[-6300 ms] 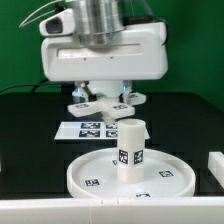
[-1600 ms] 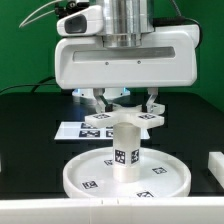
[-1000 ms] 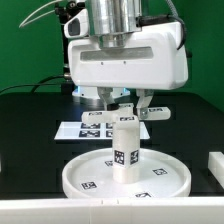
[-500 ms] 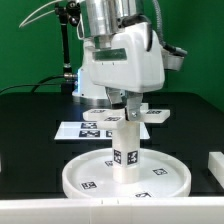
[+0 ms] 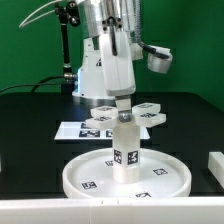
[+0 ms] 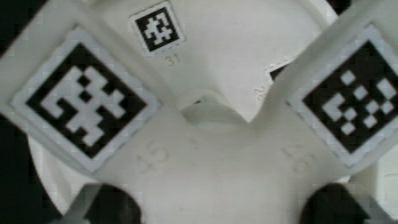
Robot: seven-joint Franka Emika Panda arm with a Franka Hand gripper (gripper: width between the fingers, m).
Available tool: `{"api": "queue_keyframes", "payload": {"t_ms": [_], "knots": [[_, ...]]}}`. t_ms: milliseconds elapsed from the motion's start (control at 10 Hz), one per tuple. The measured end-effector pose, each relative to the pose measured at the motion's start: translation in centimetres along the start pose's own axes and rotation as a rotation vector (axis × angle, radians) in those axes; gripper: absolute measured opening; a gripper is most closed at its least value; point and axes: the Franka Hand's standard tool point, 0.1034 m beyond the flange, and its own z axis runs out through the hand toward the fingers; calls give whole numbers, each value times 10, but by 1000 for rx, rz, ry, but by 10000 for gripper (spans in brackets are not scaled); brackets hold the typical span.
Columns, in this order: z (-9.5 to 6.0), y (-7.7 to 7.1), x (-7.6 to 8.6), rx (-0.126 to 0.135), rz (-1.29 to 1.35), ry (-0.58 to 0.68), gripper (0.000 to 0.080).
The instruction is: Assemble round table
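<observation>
Near the front edge of the black table (image 5: 30,150) lies the large round disc (image 5: 85,185), rim up, tags on its floor. The short thick leg (image 5: 125,152) stands upright at the disc's centre, a tag facing the camera. At the table's right edge, just beside the disc, a plain white block (image 5: 214,166) shows in part.

The cross-shaped foot (image 5: 150,112) lies flat on top of the leg; whether it is fully seated there is hard to make out. The gripper (image 5: 122,100) comes straight down and is clamped on the foot's middle. In the wrist view the foot (image 6: 196,120) fills the frame, tagged arms spreading outward.

Behind the disc, toward the table's middle, lies the marker board (image 5: 76,130).
</observation>
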Motion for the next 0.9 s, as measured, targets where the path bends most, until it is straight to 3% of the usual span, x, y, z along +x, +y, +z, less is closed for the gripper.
{"api": "queue_keyframes", "payload": {"t_ms": [400, 500, 800, 900], "knots": [[1, 0, -4, 0, 182, -6, 447], [1, 0, -4, 1, 169, -6, 614], [-27, -1, -25, -17, 90, -48, 642], [-30, -1, -28, -21, 87, -56, 648]]}}
